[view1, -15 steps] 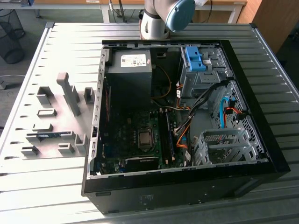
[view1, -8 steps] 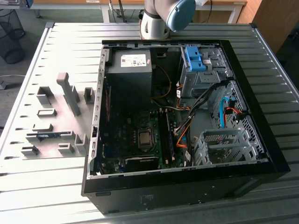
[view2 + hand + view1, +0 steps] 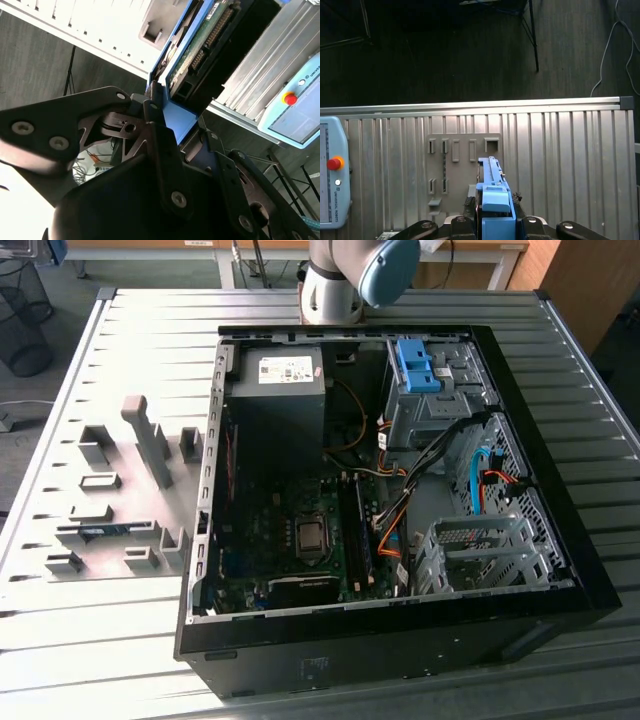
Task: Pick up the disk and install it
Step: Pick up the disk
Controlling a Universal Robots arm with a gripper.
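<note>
While jaws clamp the disk [image 3: 492, 187] | label face hidden | arm [image 3: 345, 280] cropped

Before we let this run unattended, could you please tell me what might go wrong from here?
1. The hand grips the disk by one end of its blue frame, most of it sticking out beyond, so it could tilt or slip.
2. Loose cables run across the open computer case near the drive cage, so the disk might snag on them.
</note>
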